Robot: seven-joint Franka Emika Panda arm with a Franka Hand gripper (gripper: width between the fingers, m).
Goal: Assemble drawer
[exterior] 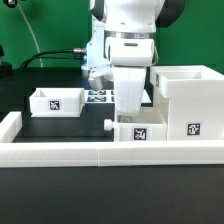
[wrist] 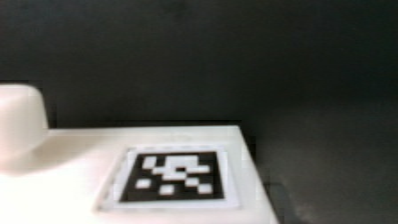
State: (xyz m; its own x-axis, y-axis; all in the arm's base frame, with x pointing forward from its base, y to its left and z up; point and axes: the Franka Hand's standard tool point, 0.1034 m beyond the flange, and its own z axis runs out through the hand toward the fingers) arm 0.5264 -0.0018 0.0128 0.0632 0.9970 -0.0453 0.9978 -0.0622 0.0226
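**A:** Report state of gripper [exterior: 130, 108].

**B:** Hangs straight down from the arm [exterior: 128, 40], low over the front tray [exterior: 150, 130]. Cannot tell the finger spread. In the exterior view, hidden behind the gripper's own white body and the tray rim. In the wrist view, not shown at all. Cannot tell whether anything is gripped.

**A:** Locate the drawer parts.

**B:** Directly below the gripper, front tray:
- Lies just behind the border wall [exterior: 100, 152].
- Shows one tag toward the exterior camera.
- Points its knob [exterior: 107, 125] to the exterior view's left.

Close against it on the exterior view's right, housing [exterior: 185, 95]:
- Stands tall and boxy, open at the top.
- Carries a tag low on the near face.
- Cannot tell whether touching the tray or just beside it.

Well apart on the exterior view's left, left tray [exterior: 55, 101]:
- Sits upright on the black table [exterior: 60, 125].
- Opens upward, with a tag on the near face.

**A:** List remaining items.

**B:** Between left tray and gripper, farther back, marker board [exterior: 100, 97]: lies flat, partly covered by the arm.

In the wrist view:
- White panel [wrist: 80, 150] bearing one blurred tag [wrist: 175, 175].
- Rounded white piece [wrist: 15, 118] at the frame edge.
- Black table beyond.

Cannot tell which drawer part.
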